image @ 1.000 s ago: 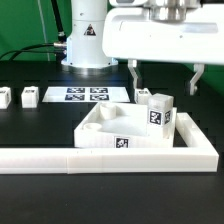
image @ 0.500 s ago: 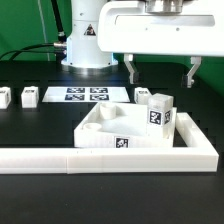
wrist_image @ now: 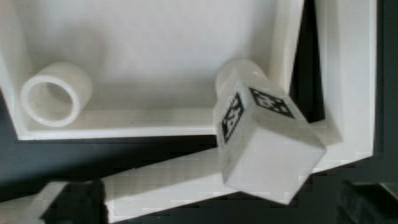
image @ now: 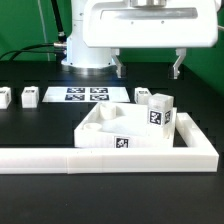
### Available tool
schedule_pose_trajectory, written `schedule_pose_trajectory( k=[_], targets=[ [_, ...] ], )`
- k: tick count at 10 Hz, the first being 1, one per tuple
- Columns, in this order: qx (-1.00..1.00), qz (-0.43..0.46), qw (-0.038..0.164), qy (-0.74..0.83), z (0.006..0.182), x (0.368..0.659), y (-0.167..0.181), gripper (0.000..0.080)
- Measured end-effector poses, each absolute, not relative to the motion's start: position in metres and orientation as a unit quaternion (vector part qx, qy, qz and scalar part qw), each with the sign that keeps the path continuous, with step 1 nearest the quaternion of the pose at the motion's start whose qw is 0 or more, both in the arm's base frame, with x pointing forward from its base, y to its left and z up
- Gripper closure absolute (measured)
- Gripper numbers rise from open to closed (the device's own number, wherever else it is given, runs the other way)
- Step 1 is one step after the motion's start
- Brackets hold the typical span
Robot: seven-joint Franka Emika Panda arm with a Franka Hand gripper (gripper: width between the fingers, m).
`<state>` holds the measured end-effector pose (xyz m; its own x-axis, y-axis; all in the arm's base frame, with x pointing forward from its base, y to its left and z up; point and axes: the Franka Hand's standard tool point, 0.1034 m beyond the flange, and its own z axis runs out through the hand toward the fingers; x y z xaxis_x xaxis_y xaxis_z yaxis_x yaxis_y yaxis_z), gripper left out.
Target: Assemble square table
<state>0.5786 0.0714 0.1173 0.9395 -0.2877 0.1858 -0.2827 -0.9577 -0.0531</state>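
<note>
The gripper is seen wide open and empty, above the square table. A leg block is stood on its corner.

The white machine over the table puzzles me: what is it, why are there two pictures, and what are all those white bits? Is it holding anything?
It is a robot arm. Its gripper, with two grey fingers, hangs open above the black table and holds nothing. One picture comes from a camera standing off the arm, the other from a camera on the arm's wrist. On the table lies the square slab of a small table, with round sockets, set in the angle of a long white rail. A tagged leg block stands at its corner on the exterior view's right. Two more leg blocks wait on the exterior view's left, beside the flat marker board.
</note>
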Motion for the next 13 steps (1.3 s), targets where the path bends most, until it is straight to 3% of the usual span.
schedule_pose_trajectory(
  k=[3,7,13],
  targets=[
    [-0.990,-0.098,0.010,0.102,0.110,0.561,0.067,0.0151],
    [-0.996,-0.082,0.012,0.030,0.090,0.512,0.086,0.0151],
    [-0.997,-0.079,0.009,0.021,0.078,0.470,0.089,0.0151]
  ],
)
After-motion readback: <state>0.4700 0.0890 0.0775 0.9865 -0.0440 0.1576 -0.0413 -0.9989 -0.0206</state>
